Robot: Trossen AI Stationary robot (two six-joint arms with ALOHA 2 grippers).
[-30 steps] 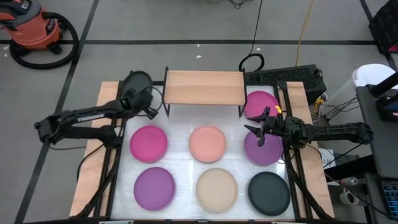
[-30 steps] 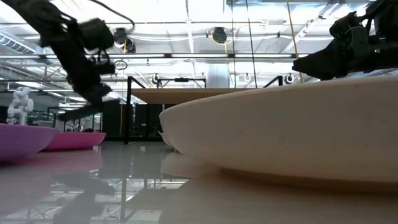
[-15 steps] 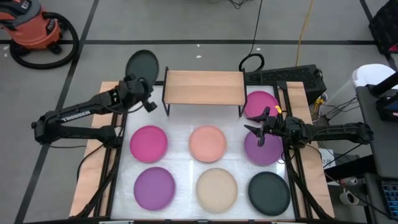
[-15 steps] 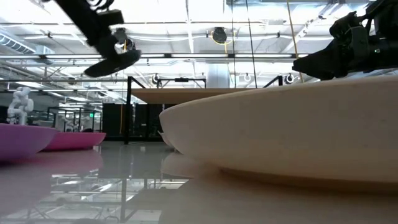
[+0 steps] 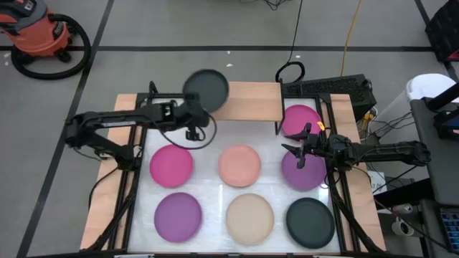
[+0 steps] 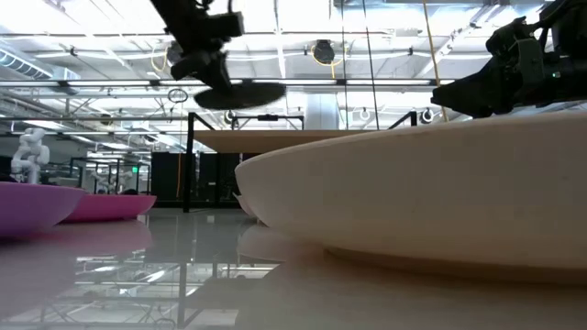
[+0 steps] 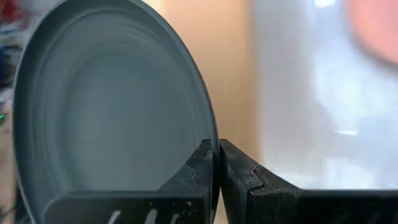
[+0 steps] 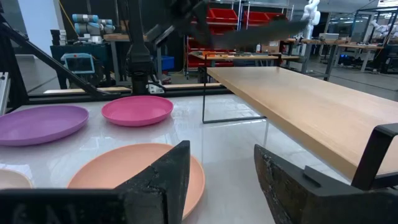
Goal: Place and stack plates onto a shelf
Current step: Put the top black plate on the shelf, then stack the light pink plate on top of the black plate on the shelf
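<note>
The left gripper (image 5: 192, 118) is clamped on the rim of a dark grey plate (image 5: 206, 89), holding it in the air over the left end of the shelf (image 5: 247, 100) — the fingers (image 7: 205, 168) pinch the edge with no gap. On the white board (image 5: 215, 188) in front of the shelf lie a hot pink plate (image 5: 171, 163), a salmon plate (image 5: 239, 165), a purple plate (image 5: 178, 216), a beige plate (image 5: 250, 215) and a second dark grey plate (image 5: 310, 221). The right gripper (image 5: 295, 149) hovers with jaws apart, empty, over another purple plate (image 5: 305, 172), near a second hot pink plate (image 5: 300, 118) beside the shelf's right end.
</note>
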